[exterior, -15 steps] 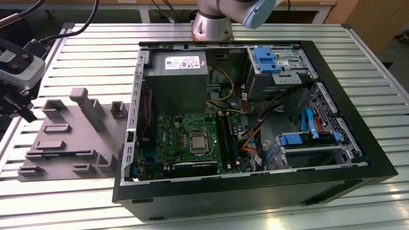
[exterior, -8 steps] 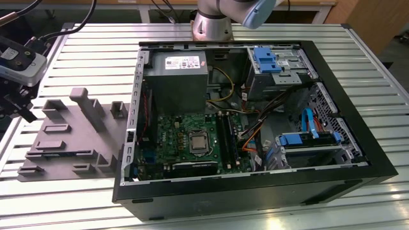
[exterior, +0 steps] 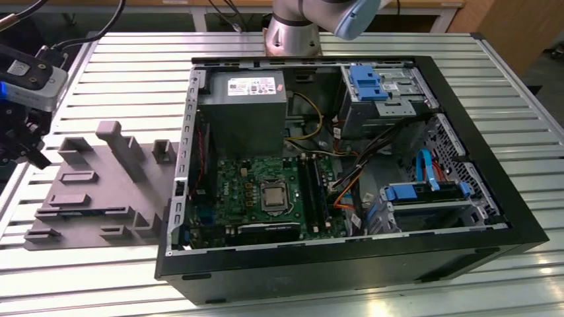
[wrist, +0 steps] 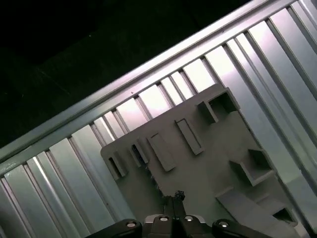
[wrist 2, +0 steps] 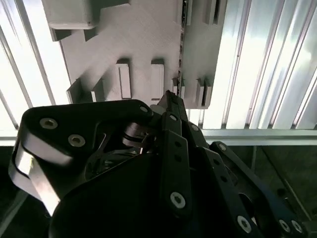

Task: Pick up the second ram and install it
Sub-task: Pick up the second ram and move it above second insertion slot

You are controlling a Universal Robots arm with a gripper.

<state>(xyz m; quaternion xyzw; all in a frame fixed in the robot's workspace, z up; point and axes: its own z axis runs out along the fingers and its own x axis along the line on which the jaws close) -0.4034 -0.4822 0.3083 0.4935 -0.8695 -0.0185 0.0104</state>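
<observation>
The second ram (wrist 2: pixel 181 54) stands on edge in a slot of the grey holder tray (exterior: pixel 97 191), showing as a thin dark toothed strip; in the first wrist view the ram (wrist: pixel 151 178) lies just ahead of my fingertips. My gripper (exterior: pixel 34 153) hangs above the table at the exterior view's far left, beside the tray's edge and clear of it. Its fingers (wrist 2: pixel 171 101) look pressed together with nothing between them, and the gripper (wrist: pixel 173 196) points down toward the tray. The open computer case (exterior: pixel 493 198) holds the green motherboard (exterior: pixel 255 191) with long black slots (exterior: pixel 310 188).
A grey power-supply box (exterior: pixel 242 112) sits at the back of the case, with blue drive brackets (exterior: pixel 414 191) and orange and blue cables on the exterior view's right. The tray carries raised blocks and posts (exterior: pixel 119 148). The slatted metal table (exterior: pixel 115 72) has an edge rail near the gripper.
</observation>
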